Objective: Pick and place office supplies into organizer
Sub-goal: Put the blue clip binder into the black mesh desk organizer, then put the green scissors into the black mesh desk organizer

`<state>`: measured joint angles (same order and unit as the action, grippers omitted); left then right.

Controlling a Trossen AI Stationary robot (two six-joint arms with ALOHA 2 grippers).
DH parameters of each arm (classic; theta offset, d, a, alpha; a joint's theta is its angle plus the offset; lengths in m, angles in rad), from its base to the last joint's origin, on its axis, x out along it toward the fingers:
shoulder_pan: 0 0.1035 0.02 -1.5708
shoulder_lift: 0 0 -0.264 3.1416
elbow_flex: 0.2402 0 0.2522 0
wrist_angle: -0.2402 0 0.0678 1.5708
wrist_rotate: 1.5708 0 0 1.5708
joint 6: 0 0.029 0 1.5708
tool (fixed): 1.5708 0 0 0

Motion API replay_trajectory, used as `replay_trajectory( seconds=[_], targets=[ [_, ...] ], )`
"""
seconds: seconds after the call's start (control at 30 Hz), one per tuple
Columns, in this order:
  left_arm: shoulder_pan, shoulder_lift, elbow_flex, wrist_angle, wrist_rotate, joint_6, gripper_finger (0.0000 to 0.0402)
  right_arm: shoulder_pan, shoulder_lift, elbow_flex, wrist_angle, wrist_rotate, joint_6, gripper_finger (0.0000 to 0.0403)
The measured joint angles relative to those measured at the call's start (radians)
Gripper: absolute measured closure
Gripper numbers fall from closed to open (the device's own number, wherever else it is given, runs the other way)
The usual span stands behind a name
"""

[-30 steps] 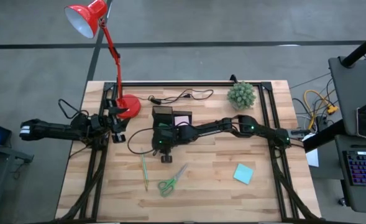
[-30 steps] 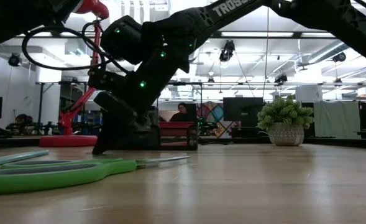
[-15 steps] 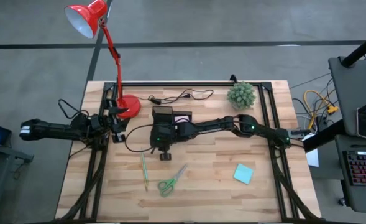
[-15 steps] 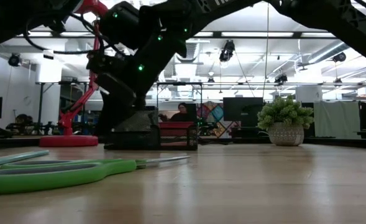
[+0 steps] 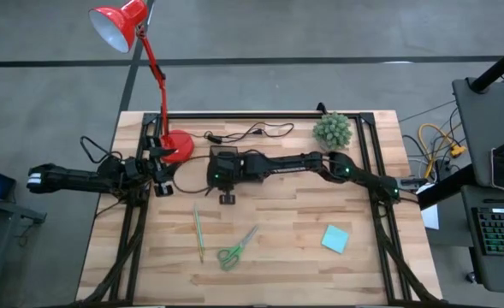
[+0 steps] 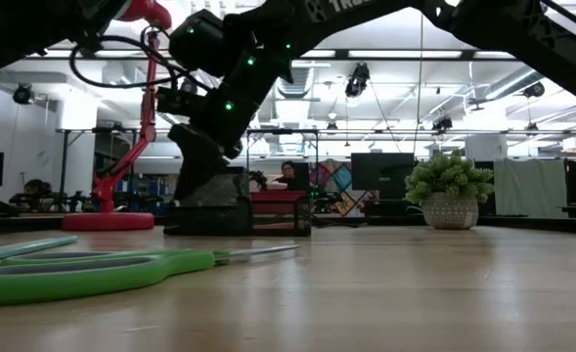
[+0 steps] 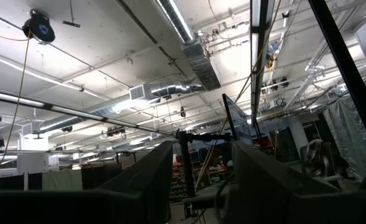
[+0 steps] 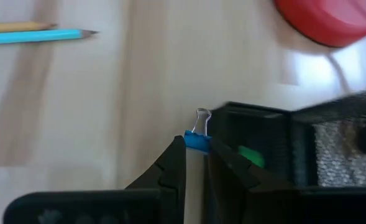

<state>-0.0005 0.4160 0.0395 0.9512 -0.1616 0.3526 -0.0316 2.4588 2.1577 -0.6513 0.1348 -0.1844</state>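
On the near part of the wooden table (image 5: 303,274), green scissors (image 5: 235,249) are lying beside a thin green pencil (image 5: 198,236), with a teal pad (image 5: 335,239) resting well apart toward the right side. In the low view the scissors (image 6: 92,272) are filling the foreground. Farther back, the right arm is reaching across the middle of the table, its gripper (image 5: 221,168) hanging over the black organizer (image 5: 226,154). The right wrist view is showing its 2 fingers (image 8: 170,168) pinching a small blue binder clip (image 8: 197,140), the clip's wire loop sticking out past the fingertips, just beside the organizer's mesh wall (image 8: 263,149); a green piece (image 8: 250,155) is lying inside one compartment, though which one cannot be told. A blue pencil (image 8: 36,36) is lying on the wood beyond, in that same view. At the table's left edge the left arm is waiting, its gripper (image 5: 160,171) sitting near the red lamp's round base (image 5: 178,147) with its 2 fingers (image 7: 139,186) standing apart and holding nothing, pointing up at the ceiling. Behind the organizer a black cable (image 5: 252,132) is trailing along the far edge, and a small potted plant (image 5: 332,130) is standing at the far right. In the low view, a person (image 6: 288,176) is sitting in the room beyond the table.
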Motion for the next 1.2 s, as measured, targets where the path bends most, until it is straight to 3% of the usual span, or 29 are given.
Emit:
replay_trajectory(
  seconds=[0.67,1.2],
  targets=[
    [0.0,0.0,0.0,0.0,0.0,0.0,0.0246,-0.057,-0.001,0.001,-0.058,0.051,0.028,0.035],
    [0.0,0.0,0.0,0.0,0.0,0.0,0.0246,-0.067,-0.001,0.03,-0.077,0.051,0.104,0.0258]
  ],
)
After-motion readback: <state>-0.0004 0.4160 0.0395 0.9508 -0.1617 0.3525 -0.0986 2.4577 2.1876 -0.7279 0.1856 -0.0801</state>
